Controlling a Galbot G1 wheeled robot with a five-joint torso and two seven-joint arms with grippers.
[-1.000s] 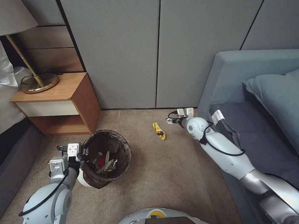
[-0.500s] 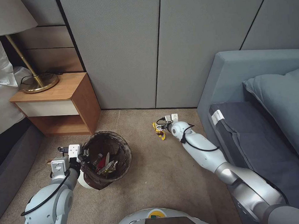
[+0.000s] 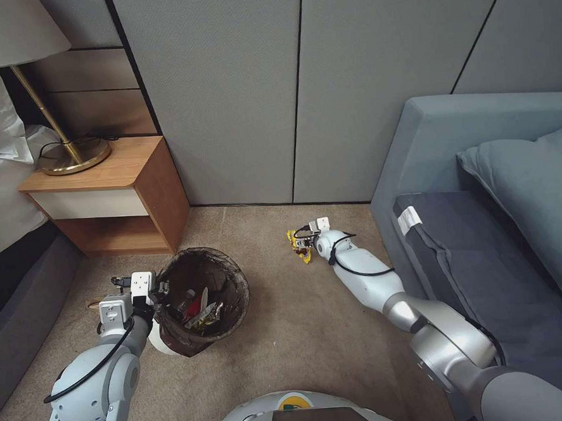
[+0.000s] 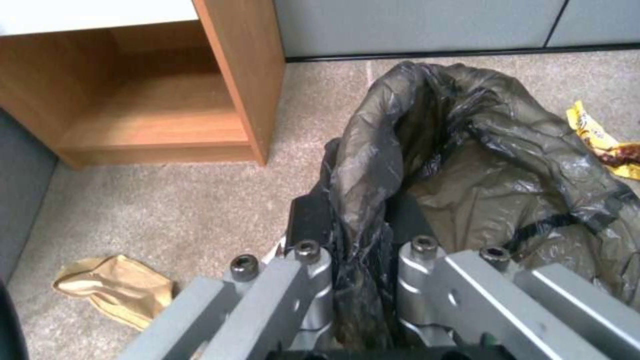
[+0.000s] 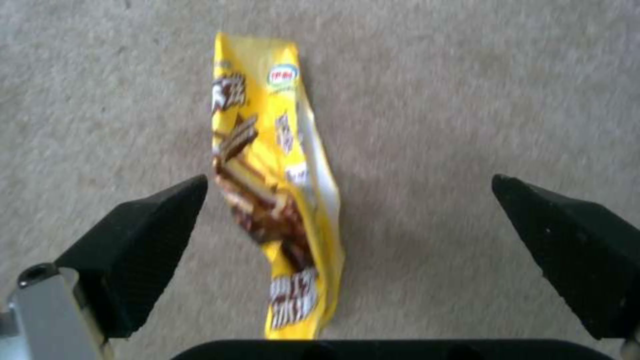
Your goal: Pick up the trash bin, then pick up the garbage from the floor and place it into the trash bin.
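Trash bin [image 3: 201, 301] holds wrappers, left gripper [image 3: 156, 293] clamped on its rim; right gripper [image 5: 347, 240], jaws apart, straddles yellow wrapper [image 5: 273, 200] on open carpet [image 3: 301, 336].

Bare floor [image 3: 300, 323] lies between trash bin [image 3: 200, 298] and sofa [image 3: 486, 236].

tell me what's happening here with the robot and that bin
The left end effector is clamped on the rim of the trash bin, which already holds some litter. The right end effector is open just above a yellow snack wrapper lying on the carpet. A tan paper piece lies beside the bin.
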